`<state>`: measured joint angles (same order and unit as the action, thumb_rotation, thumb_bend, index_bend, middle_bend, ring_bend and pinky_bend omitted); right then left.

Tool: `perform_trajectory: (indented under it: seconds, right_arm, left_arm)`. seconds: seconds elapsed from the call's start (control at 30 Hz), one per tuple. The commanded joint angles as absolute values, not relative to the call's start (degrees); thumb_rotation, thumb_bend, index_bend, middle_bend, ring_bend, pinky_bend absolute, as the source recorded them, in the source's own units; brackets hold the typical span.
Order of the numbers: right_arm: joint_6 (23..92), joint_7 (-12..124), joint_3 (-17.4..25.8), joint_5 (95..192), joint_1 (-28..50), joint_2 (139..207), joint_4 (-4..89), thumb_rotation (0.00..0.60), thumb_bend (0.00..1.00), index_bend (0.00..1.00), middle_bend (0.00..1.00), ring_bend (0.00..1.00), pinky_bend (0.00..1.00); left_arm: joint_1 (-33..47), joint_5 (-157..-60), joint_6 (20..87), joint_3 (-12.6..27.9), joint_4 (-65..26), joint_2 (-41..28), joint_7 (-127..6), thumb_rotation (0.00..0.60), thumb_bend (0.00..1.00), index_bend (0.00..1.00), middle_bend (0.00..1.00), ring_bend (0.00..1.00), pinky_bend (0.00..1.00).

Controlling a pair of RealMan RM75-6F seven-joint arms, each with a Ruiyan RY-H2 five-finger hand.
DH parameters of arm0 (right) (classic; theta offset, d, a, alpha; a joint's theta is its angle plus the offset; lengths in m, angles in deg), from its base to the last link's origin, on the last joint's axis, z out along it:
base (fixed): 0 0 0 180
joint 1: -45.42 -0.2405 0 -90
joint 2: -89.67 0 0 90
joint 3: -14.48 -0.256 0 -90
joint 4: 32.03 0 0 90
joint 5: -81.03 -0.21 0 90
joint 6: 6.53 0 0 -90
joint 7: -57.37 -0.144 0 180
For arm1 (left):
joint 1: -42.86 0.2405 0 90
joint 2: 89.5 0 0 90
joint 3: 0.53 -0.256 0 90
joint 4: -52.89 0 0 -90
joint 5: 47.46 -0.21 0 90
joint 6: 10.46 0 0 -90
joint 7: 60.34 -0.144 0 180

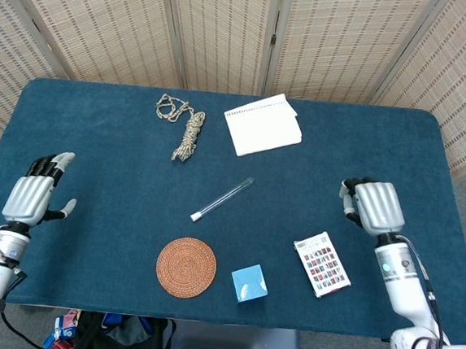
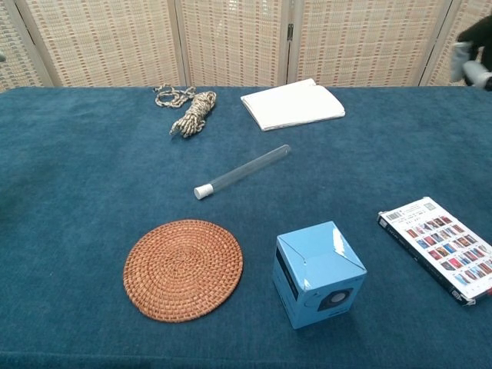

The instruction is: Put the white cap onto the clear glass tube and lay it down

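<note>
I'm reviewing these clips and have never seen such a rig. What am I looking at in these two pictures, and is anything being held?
A two-armed robot sits at a blue table. One picture looks down from its head, the other forward from its chest. The left hand and right hand are mechanical, with fingers, and both hold nothing, out at the table's sides. In the middle lies a glass tube with its white cap on. Around it: a rope, a notepad, a woven coaster, a blue box and a printed card pack.
</note>
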<state>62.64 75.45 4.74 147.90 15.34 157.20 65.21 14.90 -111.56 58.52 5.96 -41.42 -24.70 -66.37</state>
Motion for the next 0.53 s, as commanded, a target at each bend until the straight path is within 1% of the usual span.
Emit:
perform_trajectory:
  seconds: [0.03, 0.13, 0.23, 0.4, 0.53]
  right_arm:
    - [69.31, 72.63, 8.62, 153.53, 21.34, 154.27, 68.21, 0.600, 0.60, 0.51, 0.45, 0.38, 0.51]
    - [74.37, 71.22, 10.90, 157.40, 25.50, 153.14, 68.83, 0.600, 0.60, 0.51, 0.45, 0.38, 0.51]
    - [77.81, 70.12, 12.85, 159.81, 28.92, 152.89, 69.29, 0.600, 0.60, 0.51, 0.45, 0.38, 0.51]
    - [81.73, 68.67, 15.33, 162.35, 33.55, 153.62, 68.98, 0.600, 0.60, 0.51, 0.46, 0.38, 0.51]
    - [83.83, 66.95, 16.29, 163.42, 36.49, 154.49, 68.22, 0.600, 0.60, 0.51, 0.46, 0.38, 0.51]
  left_arm:
    - [18.15, -112.90, 62.22, 4.66, -42.43, -25.01, -67.34, 0.600, 0.33, 0.04, 0.00, 0.00, 0.00]
    - [20.67, -114.45, 66.23, 4.28, -43.76, -24.98, -67.86, 0.600, 0.33, 0.04, 0.00, 0.00, 0.00]
    - [22.81, -117.01, 69.99, 3.45, -44.72, -24.82, -69.33, 0.600, 0.33, 0.03, 0.00, 0.00, 0.00]
    - [25.68, -121.51, 74.29, 1.57, -47.13, -24.91, -72.27, 0.600, 0.33, 0.03, 0.00, 0.00, 0.00]
    - [27.45, -123.86, 75.80, 0.27, -49.24, -25.09, -74.42, 0.600, 0.33, 0.03, 0.00, 0.00, 0.00]
